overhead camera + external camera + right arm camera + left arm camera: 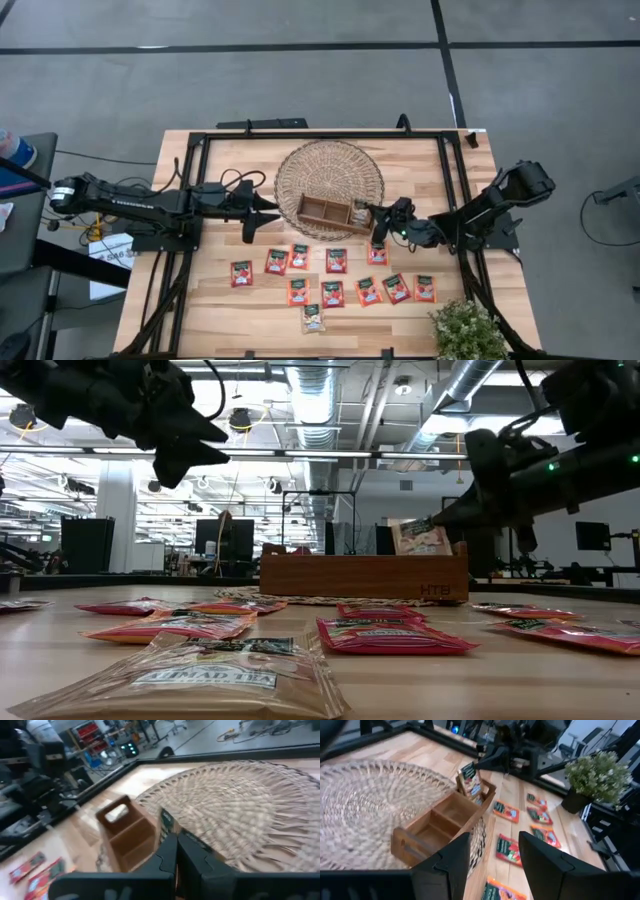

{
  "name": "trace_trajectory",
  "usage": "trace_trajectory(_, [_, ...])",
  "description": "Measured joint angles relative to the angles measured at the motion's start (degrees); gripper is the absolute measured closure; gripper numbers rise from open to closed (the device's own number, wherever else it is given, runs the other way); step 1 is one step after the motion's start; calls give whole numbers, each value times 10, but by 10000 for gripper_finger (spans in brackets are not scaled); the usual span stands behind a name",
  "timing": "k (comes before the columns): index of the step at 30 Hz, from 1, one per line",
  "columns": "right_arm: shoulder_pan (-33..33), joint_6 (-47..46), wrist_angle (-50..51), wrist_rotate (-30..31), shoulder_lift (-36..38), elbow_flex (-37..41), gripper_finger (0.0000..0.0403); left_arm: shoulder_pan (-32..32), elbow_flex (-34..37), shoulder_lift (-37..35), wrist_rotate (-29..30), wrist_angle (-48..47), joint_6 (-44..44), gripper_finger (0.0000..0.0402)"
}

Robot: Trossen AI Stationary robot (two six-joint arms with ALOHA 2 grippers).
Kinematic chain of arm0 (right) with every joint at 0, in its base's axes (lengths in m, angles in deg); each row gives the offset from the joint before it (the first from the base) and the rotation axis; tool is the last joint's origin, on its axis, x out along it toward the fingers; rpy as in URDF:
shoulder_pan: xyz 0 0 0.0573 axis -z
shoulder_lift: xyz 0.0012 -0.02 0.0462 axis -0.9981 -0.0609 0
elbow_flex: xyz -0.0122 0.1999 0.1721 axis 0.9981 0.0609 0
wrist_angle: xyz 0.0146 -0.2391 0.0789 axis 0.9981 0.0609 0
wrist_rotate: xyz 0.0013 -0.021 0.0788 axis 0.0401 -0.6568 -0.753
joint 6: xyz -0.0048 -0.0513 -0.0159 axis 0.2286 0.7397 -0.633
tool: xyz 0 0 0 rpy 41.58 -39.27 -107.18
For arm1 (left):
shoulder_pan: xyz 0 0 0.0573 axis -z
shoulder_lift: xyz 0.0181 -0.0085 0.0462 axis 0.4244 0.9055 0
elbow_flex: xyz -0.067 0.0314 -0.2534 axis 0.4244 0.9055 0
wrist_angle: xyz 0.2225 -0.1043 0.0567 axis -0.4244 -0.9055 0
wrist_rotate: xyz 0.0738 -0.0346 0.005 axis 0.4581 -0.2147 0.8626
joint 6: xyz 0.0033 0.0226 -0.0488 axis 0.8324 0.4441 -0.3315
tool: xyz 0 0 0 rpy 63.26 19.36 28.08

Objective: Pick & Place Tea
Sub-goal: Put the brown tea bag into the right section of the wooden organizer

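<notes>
A brown wooden divided tray (322,212) rests on a round woven mat (330,170). My right gripper (374,214) is over the tray's right end, shut on a pale beige tea sachet (470,781) with a green top band; the sachet also shows in the low view (421,539). My left gripper (268,216) is open and empty, held above the table just left of the tray. Several red-orange sachets (336,260) lie flat on the wood in front of the tray. A whitish one (314,318) lies nearest the front edge. My right gripper pinches the sachet's green top edge (165,821) between its two shut fingers. The fingers come from the table's right, slanting a little down. The sachet stands upright below the fingertips, its lower part down in the tray's right end compartment (479,800).
A potted plant (466,330) stands at the table's front right corner. Black frame rails (320,135) run along the table's far side and both flanks. The tray's other compartments (445,815) show bare wood.
</notes>
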Motion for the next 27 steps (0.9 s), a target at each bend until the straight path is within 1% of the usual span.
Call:
trace_trajectory(3, [2, 0, 12, 10, 0, 0, 403, 0, 0, 0, 0, -1, 5, 241])
trace_trajectory(19, [3, 5, 8, 5, -4, 0, 403, 0, 0, 0, 0, 0, 6, 241])
trace_trajectory(27, [-16, 19, 6, 2, -4, 0, 403, 0, 0, 0, -20, -1, 21, 241])
